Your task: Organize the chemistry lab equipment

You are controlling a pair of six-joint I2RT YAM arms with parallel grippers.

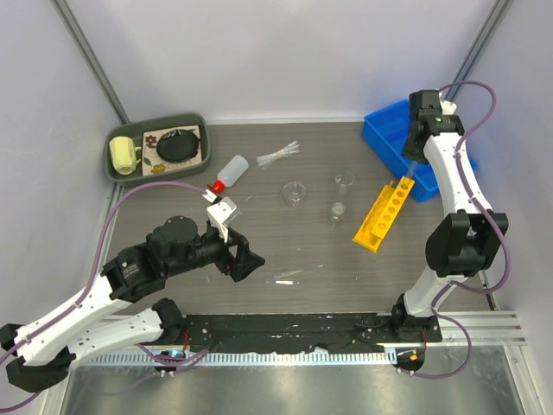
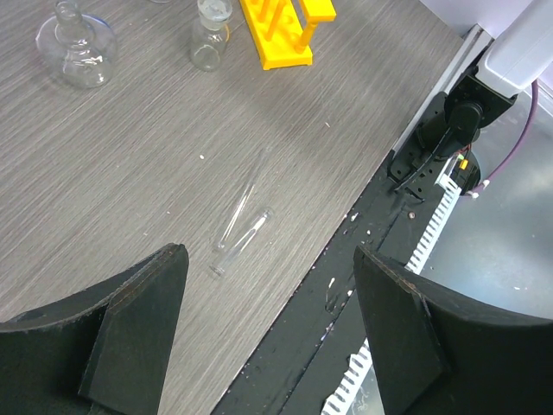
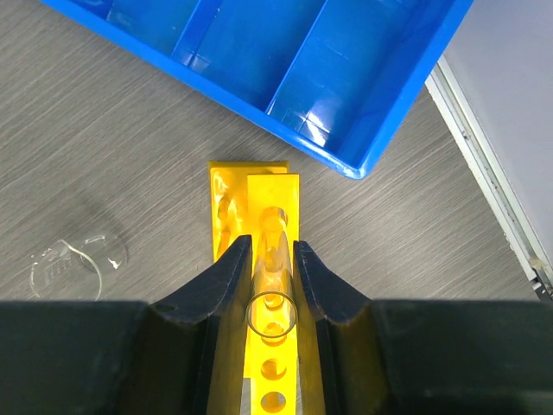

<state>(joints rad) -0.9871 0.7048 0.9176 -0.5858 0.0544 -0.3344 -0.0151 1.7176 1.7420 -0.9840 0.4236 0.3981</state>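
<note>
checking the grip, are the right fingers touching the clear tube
Touching. Right wrist view shows the clear tube pinched between both fingers of the right gripper, above the yellow rack.

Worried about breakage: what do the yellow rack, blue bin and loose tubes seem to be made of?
Yellow rack: glossy plastic, evenly coloured. Blue bin: shiny plastic, bright highlights. Loose tubes: clear, probably glass; clear plastic is possible.

A clear tube [image 3: 270, 268] stands upright over the long yellow rack [image 1: 384, 214].
</note>
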